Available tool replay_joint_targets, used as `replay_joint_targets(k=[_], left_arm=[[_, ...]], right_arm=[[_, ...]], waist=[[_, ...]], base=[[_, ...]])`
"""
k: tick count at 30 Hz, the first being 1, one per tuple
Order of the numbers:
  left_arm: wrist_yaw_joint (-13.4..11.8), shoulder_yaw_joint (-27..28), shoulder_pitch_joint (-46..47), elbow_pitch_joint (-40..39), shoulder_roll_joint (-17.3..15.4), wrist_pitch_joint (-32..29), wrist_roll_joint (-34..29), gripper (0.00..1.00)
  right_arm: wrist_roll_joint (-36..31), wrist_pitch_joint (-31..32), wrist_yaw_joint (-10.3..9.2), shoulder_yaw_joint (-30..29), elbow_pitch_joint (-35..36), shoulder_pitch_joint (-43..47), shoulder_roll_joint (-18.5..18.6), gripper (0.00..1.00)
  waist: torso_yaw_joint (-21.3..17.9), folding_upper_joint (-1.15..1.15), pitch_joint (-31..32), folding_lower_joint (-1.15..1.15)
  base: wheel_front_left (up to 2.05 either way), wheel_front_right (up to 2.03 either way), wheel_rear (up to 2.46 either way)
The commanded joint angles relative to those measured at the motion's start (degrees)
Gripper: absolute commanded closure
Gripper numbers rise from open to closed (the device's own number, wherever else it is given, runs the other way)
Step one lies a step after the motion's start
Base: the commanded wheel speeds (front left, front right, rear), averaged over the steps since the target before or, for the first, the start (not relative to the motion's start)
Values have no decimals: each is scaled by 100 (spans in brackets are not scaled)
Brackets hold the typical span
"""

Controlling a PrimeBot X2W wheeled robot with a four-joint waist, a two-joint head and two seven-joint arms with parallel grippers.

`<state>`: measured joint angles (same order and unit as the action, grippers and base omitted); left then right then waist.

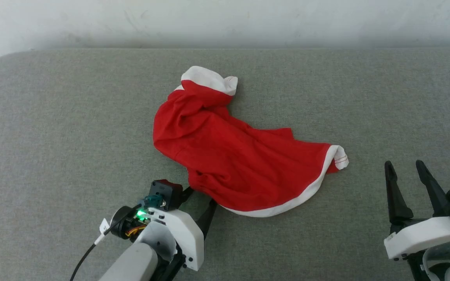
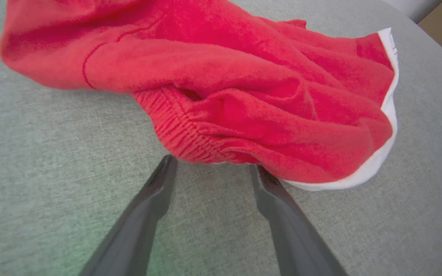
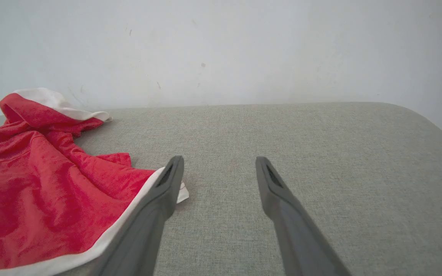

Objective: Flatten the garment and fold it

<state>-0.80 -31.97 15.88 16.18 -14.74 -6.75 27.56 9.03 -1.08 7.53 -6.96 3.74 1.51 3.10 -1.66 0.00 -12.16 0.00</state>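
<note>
At the middle of the grey cloth-covered table (image 1: 53, 156), seen from the head, the red shorts (image 1: 233, 164) lie crumpled in a heap. White trim (image 1: 287, 203) runs along the near edge, and a white-edged fold sits at the far end. The left end effector (image 1: 199, 201) is at the near left edge of the heap, its two dark fingers spread and their tips at the cloth. The right end effector (image 1: 404, 166) stands toward the table's right side, its fingers apart, pointing away from the robot and just clear of the shorts' right corner. A pale wall (image 1: 225, 19) runs behind the table.

From the left wrist, the fingers are apart and grip nothing. The gathered waistband (image 2: 175, 130) is bunched just beyond their tips. One tip meets the white trim, the other sits beside the waistband, and the gap between them lies over bare table.

From the right wrist, the fingers are spread wide over bare table. The shorts lie at the left of this view, and one white corner peeks from behind the left-hand finger. Whether finger and corner touch cannot be told from this view.
</note>
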Motion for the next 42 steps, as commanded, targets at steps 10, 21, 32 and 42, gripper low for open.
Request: replay_joint_targets(k=[10,21,32,42], left_arm=[[114,-55,214,-187,-103,399,-158,0],[530,-305,632,76,-80,312,-76,100],[477,-433,126,-38,-313,240,-32,100],[301,-213,-922,-945,-1230,-543,468,100]], right_arm=[[-38,4,-4,28,-67,-86,-9,0],[-50,-17,-4,84,-140,-190,-14,0],[-28,-54,-4,17,-339,-72,-19,0],[-38,240,-4,15,-496,155,-21,0]], waist=[[33,0,-2,0],[-87,0,-138,0],[109,0,284,0],[555,0,704,0]], base=[[0,0,0],[0,0,0],[0,0,0],[0,0,0]])
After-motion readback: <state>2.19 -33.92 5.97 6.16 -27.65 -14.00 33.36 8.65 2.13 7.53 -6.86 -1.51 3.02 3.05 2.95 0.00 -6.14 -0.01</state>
